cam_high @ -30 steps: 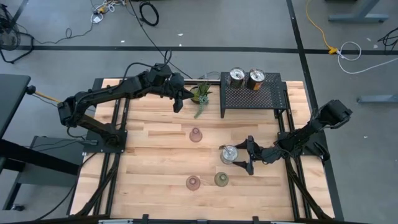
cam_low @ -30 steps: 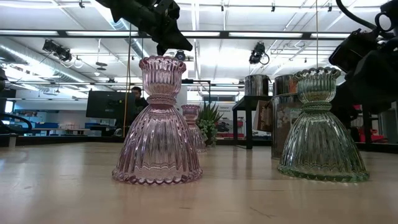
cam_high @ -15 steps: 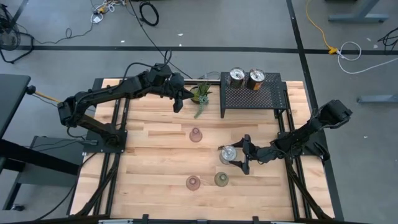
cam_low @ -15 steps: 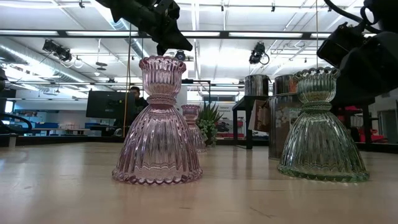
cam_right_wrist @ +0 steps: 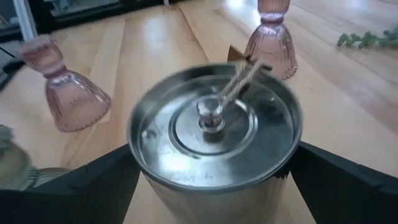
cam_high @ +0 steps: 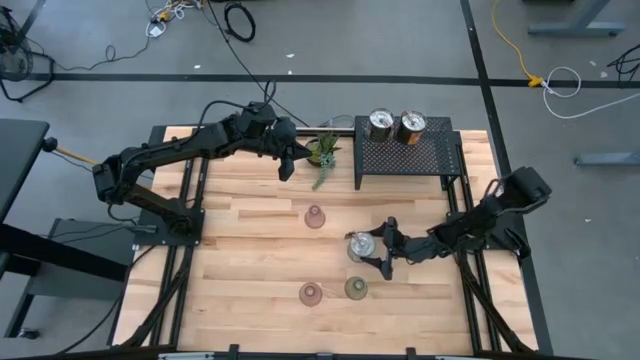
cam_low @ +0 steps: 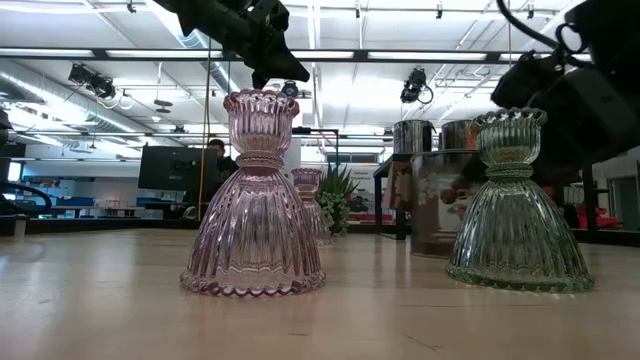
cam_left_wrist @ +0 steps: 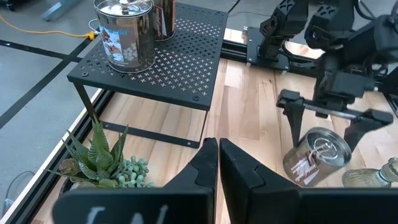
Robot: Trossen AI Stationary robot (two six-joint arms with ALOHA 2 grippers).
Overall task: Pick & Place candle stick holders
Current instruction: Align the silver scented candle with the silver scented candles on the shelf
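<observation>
A silver cup (cam_high: 361, 245) stands on the table right of centre; it seems to lean toward my right gripper in the left wrist view (cam_left_wrist: 314, 158). My right gripper (cam_high: 383, 250) is open, with one finger on each side of this cup (cam_right_wrist: 214, 130). Two more silver cups (cam_high: 381, 124) (cam_high: 412, 125) stand on the black mesh rack (cam_high: 405, 155). Two pink glass holders (cam_high: 314, 217) (cam_high: 310, 293) and an olive-green one (cam_high: 355, 288) stand on their wide bases on the table. My left gripper (cam_high: 288, 165) is shut and empty, above the table beside the potted plant (cam_high: 322, 152). My right gripper reaches level from the table's right side, its open fingers (cam_right_wrist: 336, 180) on either side of the silver cup's wall (cam_right_wrist: 186, 199). The cup's top hides the inner faces of the fingers. I cannot tell whether they touch it.
The rack stands at the far right of the table, with the plant left of it. The olive-green holder (cam_low: 518, 205) and the near pink holder (cam_low: 253, 200) stand close to the near edge, just near-left of my right gripper. The table's left half is bare wood (cam_high: 240, 260) between my left arm's base and the pink holders.
My right gripper has moved toward the table's left, its fingers passing along both sides of the silver cup. The cup has slid a little toward the left.
</observation>
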